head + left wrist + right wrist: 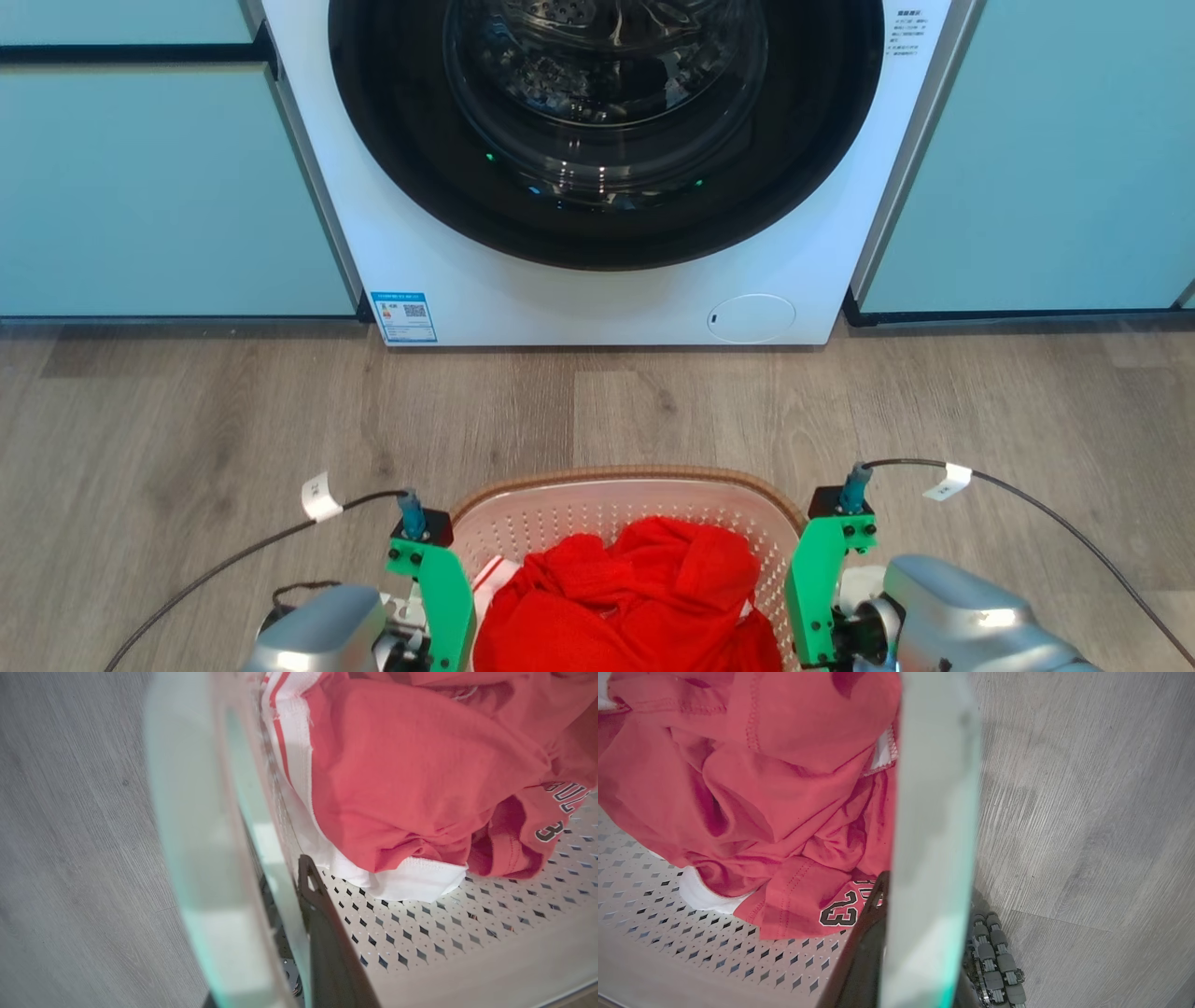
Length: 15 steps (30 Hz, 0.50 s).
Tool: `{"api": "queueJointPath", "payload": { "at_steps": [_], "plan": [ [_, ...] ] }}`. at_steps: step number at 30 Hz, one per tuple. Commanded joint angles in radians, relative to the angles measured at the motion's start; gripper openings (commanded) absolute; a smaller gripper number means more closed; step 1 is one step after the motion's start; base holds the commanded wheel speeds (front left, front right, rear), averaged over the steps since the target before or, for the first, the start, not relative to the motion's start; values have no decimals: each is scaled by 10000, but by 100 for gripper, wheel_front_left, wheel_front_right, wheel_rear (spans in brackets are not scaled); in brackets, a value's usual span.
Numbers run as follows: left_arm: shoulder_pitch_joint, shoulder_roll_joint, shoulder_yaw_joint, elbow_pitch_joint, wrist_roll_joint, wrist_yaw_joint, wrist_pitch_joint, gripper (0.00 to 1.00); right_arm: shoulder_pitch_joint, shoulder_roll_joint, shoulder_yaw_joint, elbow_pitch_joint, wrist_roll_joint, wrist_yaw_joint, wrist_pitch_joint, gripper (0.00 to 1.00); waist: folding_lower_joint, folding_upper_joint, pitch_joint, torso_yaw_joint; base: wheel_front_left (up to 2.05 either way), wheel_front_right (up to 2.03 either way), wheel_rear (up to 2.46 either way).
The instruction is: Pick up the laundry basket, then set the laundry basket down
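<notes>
- The laundry basket (624, 478) lies at the near edge of the wooden floor (233, 401), centred before the washer (579, 299) and well apart from it. A bare strip of planks runs between the two.
- I cannot tell whether the basket rests on the floor or hangs just above it.
- A crumpled red garment (644, 588) fills the basket's middle. The right wrist view shows the number 23 printed on it.
- A white cloth with red stripes (289, 732) lies under the garment, against the basket's left wall.
- The left gripper (437, 597) stands at the basket's left side and the right gripper (810, 588) at its right side, both pointing downward.
- In the left wrist view one dark finger (327, 942) reaches down inside the basket, close against the wall; the blurred pale rim crosses just beside it.
- In the right wrist view a dark finger (861, 956) likewise stands inside, hard by the wall — the rim hides its partner.
- Each pincer thus straddles a side wall, but I cannot tell whether either one is pressed shut on it.
- A grey roller wheel (994, 961) sits on the floor just outside the basket's right wall.
- The washer's round dark door (607, 121) is closed, with pale teal cabinets (140, 187) on either side.
</notes>
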<state>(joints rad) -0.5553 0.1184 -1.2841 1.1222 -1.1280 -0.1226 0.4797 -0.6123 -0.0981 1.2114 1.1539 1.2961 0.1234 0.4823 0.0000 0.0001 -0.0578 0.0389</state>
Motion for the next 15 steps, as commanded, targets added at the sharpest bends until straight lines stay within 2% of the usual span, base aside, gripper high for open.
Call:
{"api": "queueJointPath", "payload": {
  "at_steps": [1, 15],
  "plan": [
    [-679, 71, 51, -135, 23, -81, -45, 0, -635, 53, 37, -169, 69, 73, -125, 0, 0, -1, 0, -2, 0, 0, 0],
    [-783, 98, 43, -130, 3, -81, -48, 0, -736, -22, 127, -148, 165, 73, -162, 0, 0, -1, 108, 10, 0, 0, 0]
  ]
}}
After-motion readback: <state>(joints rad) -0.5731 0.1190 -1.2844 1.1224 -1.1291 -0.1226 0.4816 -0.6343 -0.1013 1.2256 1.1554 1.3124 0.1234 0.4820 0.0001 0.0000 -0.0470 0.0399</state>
